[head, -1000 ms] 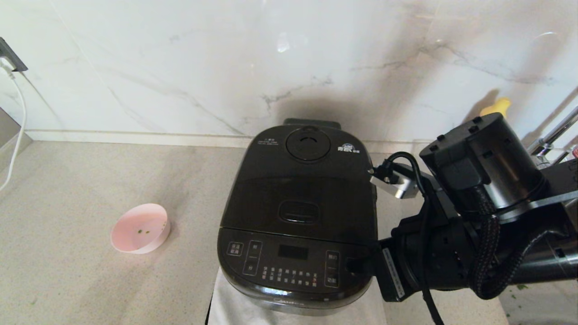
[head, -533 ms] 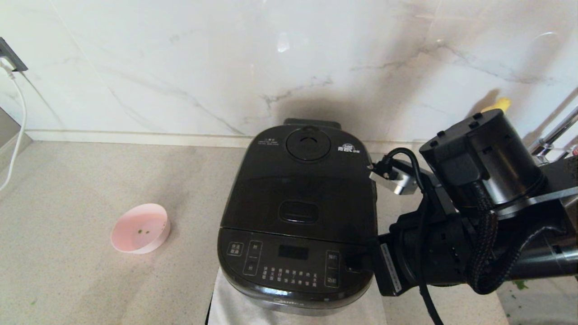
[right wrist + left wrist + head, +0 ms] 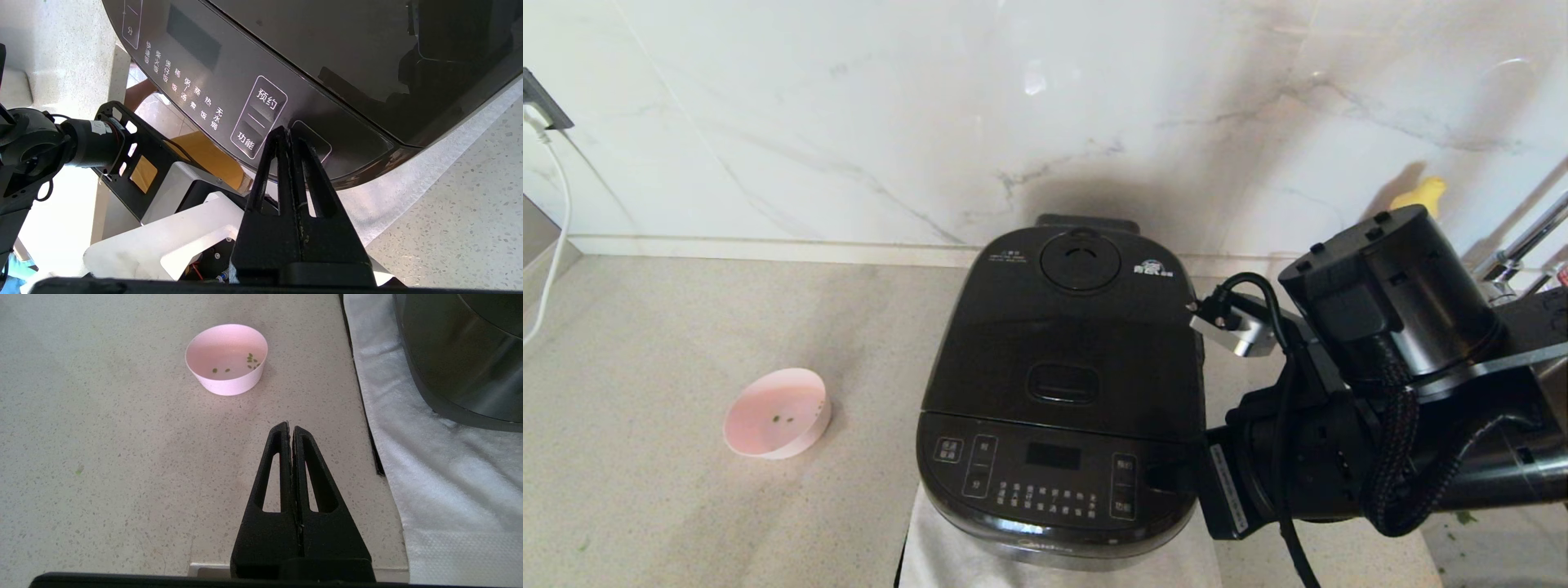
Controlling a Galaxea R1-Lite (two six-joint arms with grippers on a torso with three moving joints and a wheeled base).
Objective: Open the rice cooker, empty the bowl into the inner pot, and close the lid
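Note:
The black rice cooker (image 3: 1062, 392) stands in the middle of the counter with its lid (image 3: 1072, 327) down, so the inner pot is hidden. My right gripper (image 3: 1168, 478) is shut with nothing in it. Its tips (image 3: 289, 132) rest at the right end of the cooker's front panel (image 3: 229, 81), by a blank button; I cannot tell if they touch. A pink bowl (image 3: 776, 412) holding a few green bits sits left of the cooker. My left gripper (image 3: 289, 428) is shut and empty, low over the counter, pointing at the bowl (image 3: 226, 359) from a distance.
A white cloth (image 3: 947, 555) lies under the cooker (image 3: 457, 355) and reaches the counter's front edge. A wall socket with a white cable (image 3: 547, 204) is far left. A tap (image 3: 1523, 241) and a yellow object (image 3: 1421, 194) stand behind the right arm.
The right arm has shifted only slightly beside the cooker's front corner. Bowl, cooker and lid stand as before.

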